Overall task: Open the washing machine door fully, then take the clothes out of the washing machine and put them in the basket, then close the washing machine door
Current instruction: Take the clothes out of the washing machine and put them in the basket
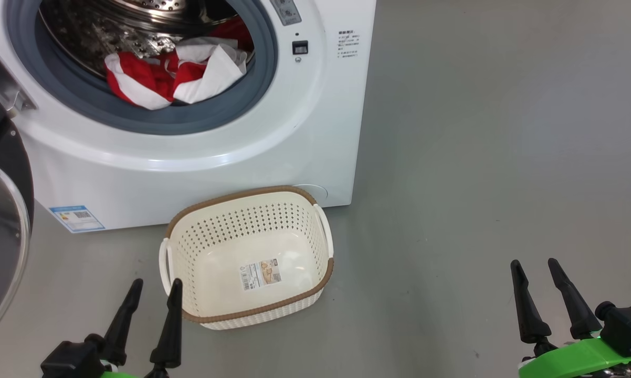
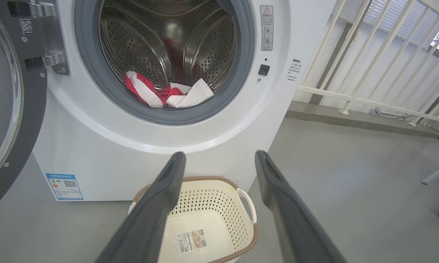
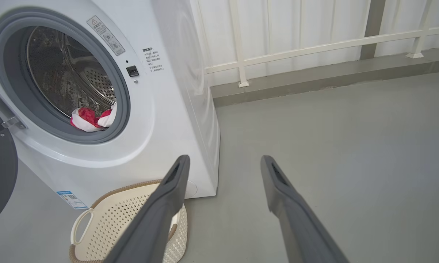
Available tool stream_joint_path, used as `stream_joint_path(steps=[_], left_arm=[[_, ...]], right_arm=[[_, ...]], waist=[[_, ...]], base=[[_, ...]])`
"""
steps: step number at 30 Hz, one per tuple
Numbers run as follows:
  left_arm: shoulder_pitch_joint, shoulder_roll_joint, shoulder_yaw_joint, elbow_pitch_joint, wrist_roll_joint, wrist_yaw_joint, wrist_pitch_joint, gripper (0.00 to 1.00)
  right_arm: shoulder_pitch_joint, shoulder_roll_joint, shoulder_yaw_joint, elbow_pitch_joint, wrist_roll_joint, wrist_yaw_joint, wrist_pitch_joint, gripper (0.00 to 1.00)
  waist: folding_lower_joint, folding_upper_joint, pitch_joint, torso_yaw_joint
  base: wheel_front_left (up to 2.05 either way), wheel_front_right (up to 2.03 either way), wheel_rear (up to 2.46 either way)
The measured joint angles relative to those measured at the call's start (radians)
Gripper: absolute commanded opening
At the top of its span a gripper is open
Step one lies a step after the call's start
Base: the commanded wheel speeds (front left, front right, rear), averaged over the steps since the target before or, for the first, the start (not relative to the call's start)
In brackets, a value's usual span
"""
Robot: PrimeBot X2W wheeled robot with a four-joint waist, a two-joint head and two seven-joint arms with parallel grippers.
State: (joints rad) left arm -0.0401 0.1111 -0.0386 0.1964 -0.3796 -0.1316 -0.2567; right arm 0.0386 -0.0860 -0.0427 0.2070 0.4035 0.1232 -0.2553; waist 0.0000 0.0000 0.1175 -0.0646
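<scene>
Door (image 1: 3,226) open, red-and-white clothes (image 1: 174,76) lie in the washing machine (image 1: 189,157), basket (image 1: 252,220) upright before it.

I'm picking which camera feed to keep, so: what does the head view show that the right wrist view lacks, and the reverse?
Head view adds: the open left gripper, the glass window in the washing machine door, and the paper label on the bottom of the basket. Right wrist view adds: the white railing and the side panel of the washing machine. Both: the washing machine, the red and white clothes in its drum, the basket, the open door, the blue label, the open right gripper.
</scene>
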Motion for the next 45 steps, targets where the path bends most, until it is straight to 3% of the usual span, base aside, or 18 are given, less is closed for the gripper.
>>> stream_joint_path(steps=[25, 45], left_arm=[[-0.001, 0.001, -0.005, -0.026, -0.002, 0.0, 0.0, 1.0], [-0.004, 0.008, -0.016, -0.024, -0.016, 0.0, 0.0, 1.0]], right_arm=[[-0.003, 0.001, -0.002, -0.004, 0.0, 0.0, 0.0, 1.0], [-0.004, 0.002, 0.016, -0.004, 0.0, 0.0, 0.0, 1.0]], waist=[[0.0, 0.0, 0.017, 0.01], [0.0, 0.0, 0.026, 0.013]], base=[[0.02, -0.03, 0.01], [0.91, -0.98, 0.07]])
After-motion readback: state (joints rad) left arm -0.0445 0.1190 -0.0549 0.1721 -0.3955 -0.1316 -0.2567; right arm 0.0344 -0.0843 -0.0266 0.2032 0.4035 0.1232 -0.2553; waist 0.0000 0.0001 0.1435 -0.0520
